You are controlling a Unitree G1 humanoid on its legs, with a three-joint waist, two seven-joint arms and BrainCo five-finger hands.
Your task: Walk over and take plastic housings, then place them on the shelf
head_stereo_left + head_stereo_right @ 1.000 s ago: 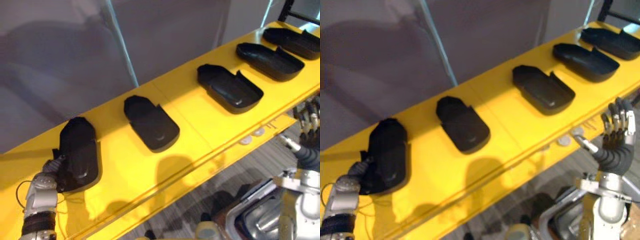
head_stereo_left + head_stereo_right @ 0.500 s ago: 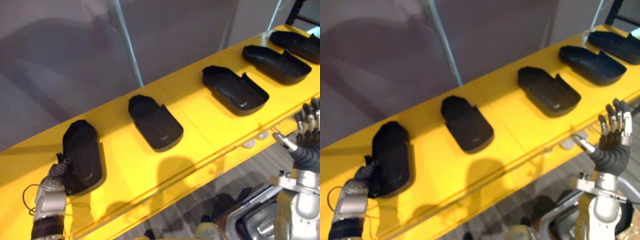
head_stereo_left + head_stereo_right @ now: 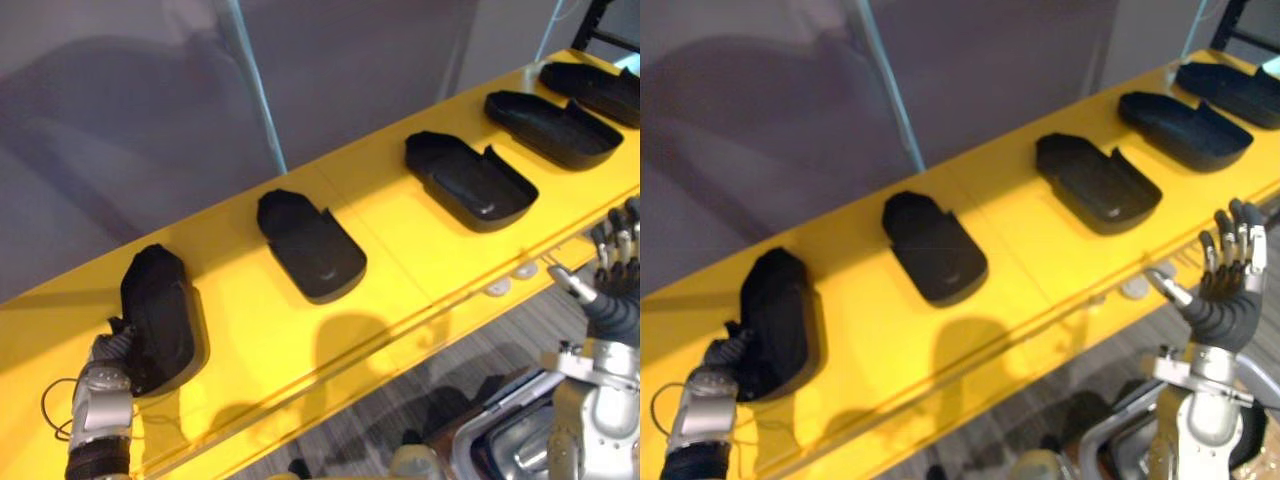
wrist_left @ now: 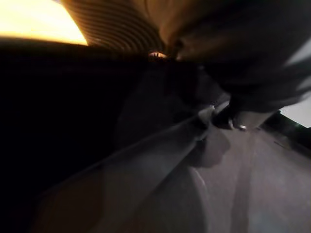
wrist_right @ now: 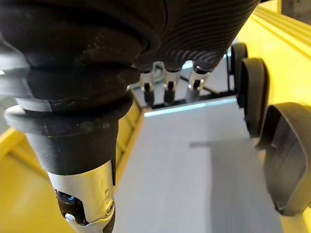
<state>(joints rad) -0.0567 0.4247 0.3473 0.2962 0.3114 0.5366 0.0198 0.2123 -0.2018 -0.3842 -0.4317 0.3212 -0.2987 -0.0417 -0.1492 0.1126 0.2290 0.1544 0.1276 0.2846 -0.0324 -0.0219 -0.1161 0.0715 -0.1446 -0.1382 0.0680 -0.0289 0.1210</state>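
Black-plastic count: found five housings lying in a spaced row along yellow shelf. Found left hand pressed to near end of leftmost housing, itself resting on the shelf (cannot tell whether gripping or merely touching). Logged right hand raised just off the shelf's front edge, well apart from every housing, spread open with straight fingers, holding nothing.

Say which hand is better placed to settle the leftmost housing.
Left. The left hand touches the leftmost housing on the yellow shelf; the right hand is open, off the shelf's edge, far from it.
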